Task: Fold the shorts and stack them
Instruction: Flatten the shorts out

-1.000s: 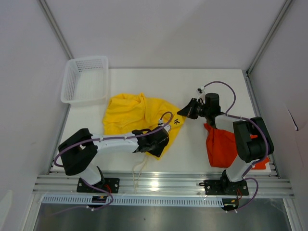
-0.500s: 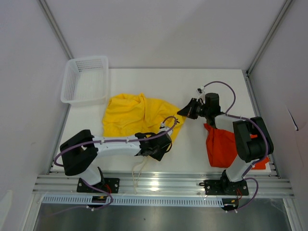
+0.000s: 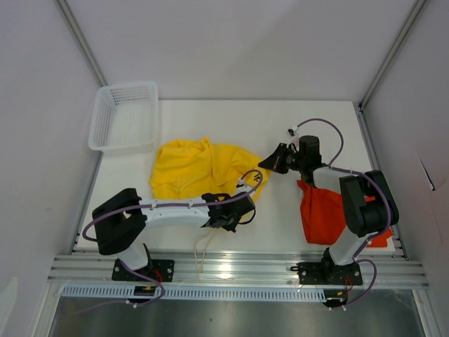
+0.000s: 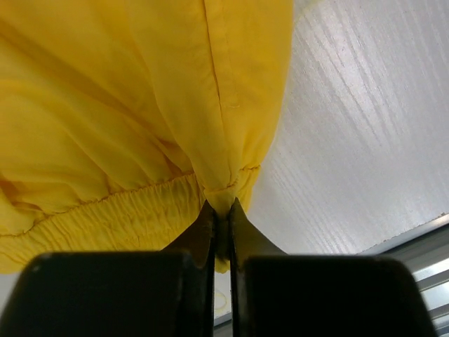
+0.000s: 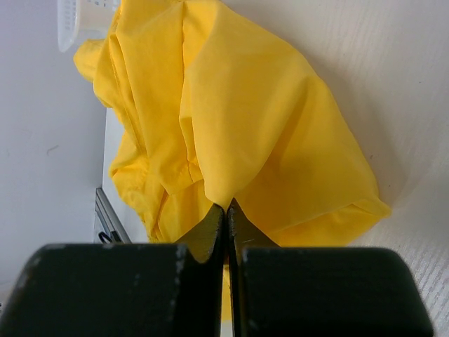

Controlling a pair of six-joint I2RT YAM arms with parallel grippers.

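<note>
The yellow shorts lie crumpled on the table's left half. My left gripper is shut on their near right hem; in the left wrist view it pinches a fold of yellow shorts by the elastic waistband. My right gripper is shut on the cloth's right edge, and the right wrist view shows it closed on yellow shorts. The orange-red shorts lie in a heap at the right, partly under the right arm.
A white mesh basket stands at the table's far left corner, and part of the basket shows in the right wrist view. White drawstrings hang over the table's near edge onto the metal rail.
My left gripper slid a little to the right along the near hem and closed on the yellow fabric. The black logo is still in view. The right arm has not moved.
</note>
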